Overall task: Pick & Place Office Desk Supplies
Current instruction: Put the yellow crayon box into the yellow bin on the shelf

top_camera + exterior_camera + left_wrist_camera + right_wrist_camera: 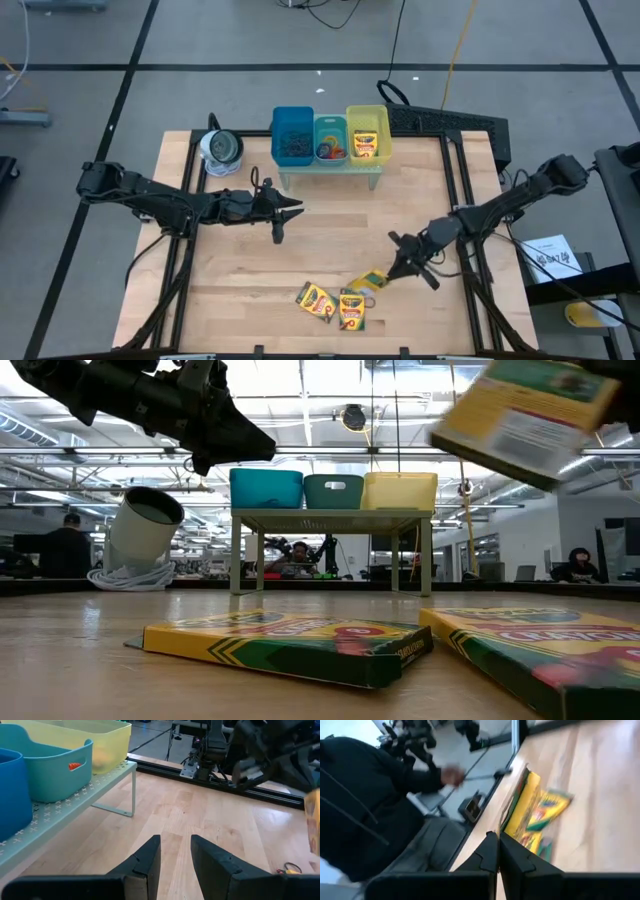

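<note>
1. Standing over the wooden table (pixel 240 290), I judge the tidying partly done: the shelf rack (pixel 330 170) at twelve o'clock carries three bins, and not all the supplies are in them yet.
2. The blue bin (pixel 292 135) holds a dark tangle that I take for wiry loops, too small to tell for certain; the teal bin (pixel 331 140) holds the coloured ring bands (pixel 331 151); the yellow bin (pixel 367 133) already has one crayon box (pixel 366 144) in it.
3. The left gripper (pixel 290 211) hangs above the table centre, toward nine o'clock of it, its two fingers a narrow gap apart with nothing between them; it seems to be waiting.
4. The right gripper (pixel 392 271) is at about five o'clock, pinched closed on the edge of a lifted crayon box (pixel 372 280); the low view shows that box tilted and clear of the boards.
5. Two crayon boxes on the table (pixel 333 304) lie flat at six o'clock, touching or nearly so, untouched as yet.
6. By my reckoning, one box is stowed, one is in hand, and two are left to fetch.
7. A silvery roll (pixel 221 148) sits at eleven o'clock beside the rack.
</note>
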Available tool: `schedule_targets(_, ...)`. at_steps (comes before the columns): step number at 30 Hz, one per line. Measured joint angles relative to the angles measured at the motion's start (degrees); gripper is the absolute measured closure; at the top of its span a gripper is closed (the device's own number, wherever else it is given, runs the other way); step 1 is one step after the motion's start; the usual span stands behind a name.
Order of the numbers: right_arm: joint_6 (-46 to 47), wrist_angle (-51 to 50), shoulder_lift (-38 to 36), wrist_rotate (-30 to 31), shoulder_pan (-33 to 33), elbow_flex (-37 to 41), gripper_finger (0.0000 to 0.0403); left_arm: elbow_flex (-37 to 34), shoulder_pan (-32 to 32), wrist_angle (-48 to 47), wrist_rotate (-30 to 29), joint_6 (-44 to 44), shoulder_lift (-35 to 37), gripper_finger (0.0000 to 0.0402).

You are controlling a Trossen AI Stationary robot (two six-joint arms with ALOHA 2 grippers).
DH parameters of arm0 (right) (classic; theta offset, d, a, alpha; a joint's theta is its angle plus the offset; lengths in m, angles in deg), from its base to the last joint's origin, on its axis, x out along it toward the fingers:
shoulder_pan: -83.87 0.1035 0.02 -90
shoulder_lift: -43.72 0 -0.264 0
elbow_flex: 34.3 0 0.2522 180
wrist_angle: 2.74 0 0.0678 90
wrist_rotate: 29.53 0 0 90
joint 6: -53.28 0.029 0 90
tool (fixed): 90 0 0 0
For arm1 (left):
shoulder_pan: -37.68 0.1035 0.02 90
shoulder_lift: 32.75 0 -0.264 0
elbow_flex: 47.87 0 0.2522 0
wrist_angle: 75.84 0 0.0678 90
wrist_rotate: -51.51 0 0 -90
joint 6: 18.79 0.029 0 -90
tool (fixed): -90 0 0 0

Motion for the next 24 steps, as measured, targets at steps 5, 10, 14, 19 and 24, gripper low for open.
schedule_targets(5,-7.77,0.02,-4.57,0.0,-5.99,-0.02,0.0403,0.0,0.0,0.02,0.0,0.0,0.0,0.0284)
schedule_targets(10,-15.86,0.32,-9.07,-0.18,-14.01,-0.04,0.0403,0.0,0.0,0.04,0.0,0.0,0.0,0.0284)
schedule_targets(14,-23.2,4.55,-12.4,-0.2,-20.91,-0.08,0.0403,0.0,0.0,0.02,0.0,0.0,0.0,0.0284)
schedule_targets(19,-33.42,13.77,-14.53,0.53,-28.71,-0.11,0.0403,0.0,0.0,0.02,0.0,0.0,0.0,0.0284)
schedule_targets(24,-42.7,18.58,-14.52,9.86,-35.41,-0.47,0.0403,0.0,0.01,0.04,0.0,0.0,0.0,0.0284)
